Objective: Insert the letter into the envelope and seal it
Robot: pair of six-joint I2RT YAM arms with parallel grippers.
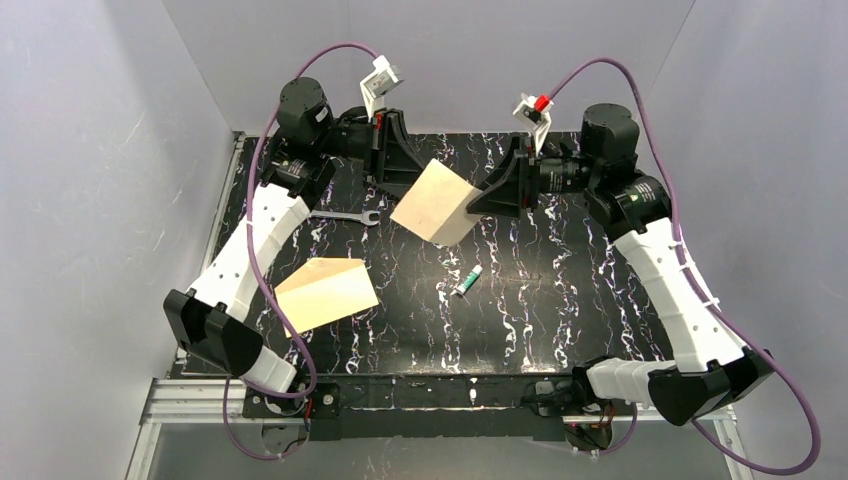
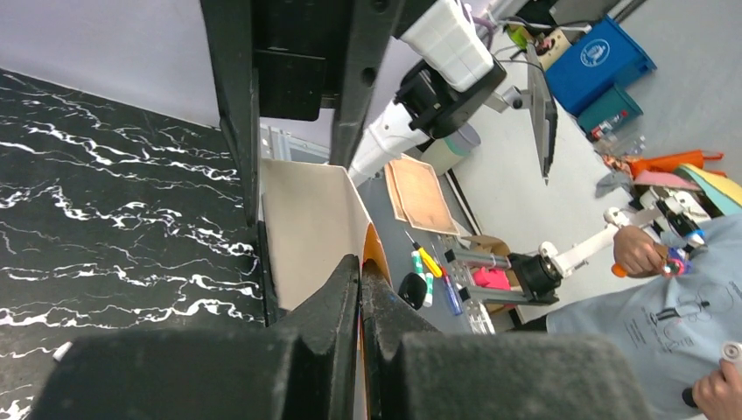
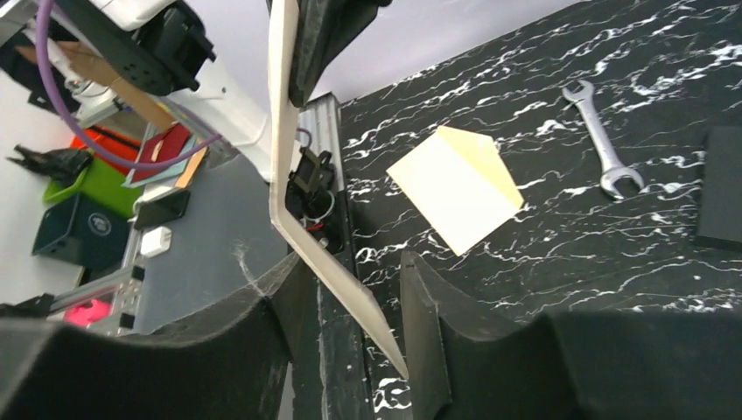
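Note:
A pale cream letter [image 1: 430, 200] hangs in the air over the back middle of the table, between my two grippers. My left gripper [image 1: 408, 180] is shut on its upper edge; the left wrist view shows the cream sheet [image 2: 306, 219] with an orange-tan inner side pinched between the closed fingers [image 2: 360, 262]. My right gripper [image 1: 480, 205] is open, and the letter's lower edge [image 3: 282, 131] runs loosely between its spread fingers [image 3: 352, 258]. The tan envelope [image 1: 325, 292] lies flat on the table at the front left and also shows in the right wrist view [image 3: 455, 188].
A steel wrench [image 1: 345, 215] lies at the back left, also in the right wrist view [image 3: 604, 144]. A green-and-white glue stick [image 1: 469, 281] lies near the middle. A black flat square [image 3: 722, 188] lies beyond the wrench. Grey walls enclose the back and both sides.

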